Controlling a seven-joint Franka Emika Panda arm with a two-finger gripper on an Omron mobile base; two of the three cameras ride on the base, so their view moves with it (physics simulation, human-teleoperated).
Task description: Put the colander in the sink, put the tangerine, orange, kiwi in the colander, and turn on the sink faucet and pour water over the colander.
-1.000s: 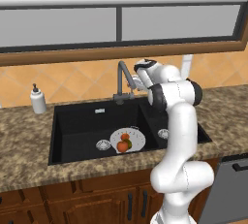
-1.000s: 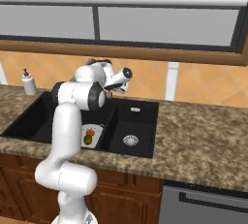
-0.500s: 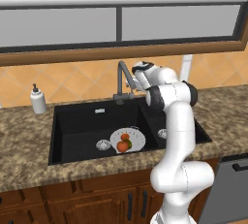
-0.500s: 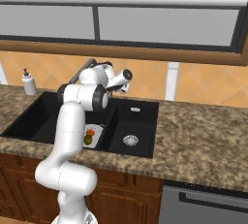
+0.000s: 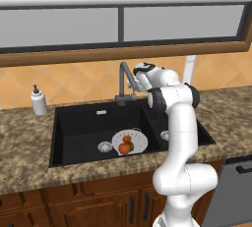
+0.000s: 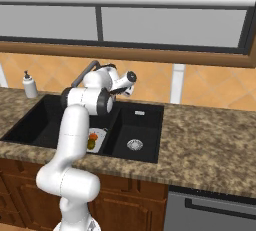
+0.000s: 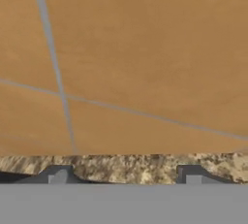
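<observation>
The colander (image 5: 129, 142) is sitting in the wide basin of the sink (image 5: 78, 127), holding orange fruits. The gripper (image 7: 125, 174), fingers spread open, is hovering beside the sink faucet (image 5: 124, 81), facing the tiled wall (image 7: 145, 48).

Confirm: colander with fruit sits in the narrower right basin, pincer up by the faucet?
Not quite. In the left base view the colander with the fruit sits in the wide left basin of the sink, by its drain, not the narrower one. The pincer is indeed up by the faucet.
</observation>
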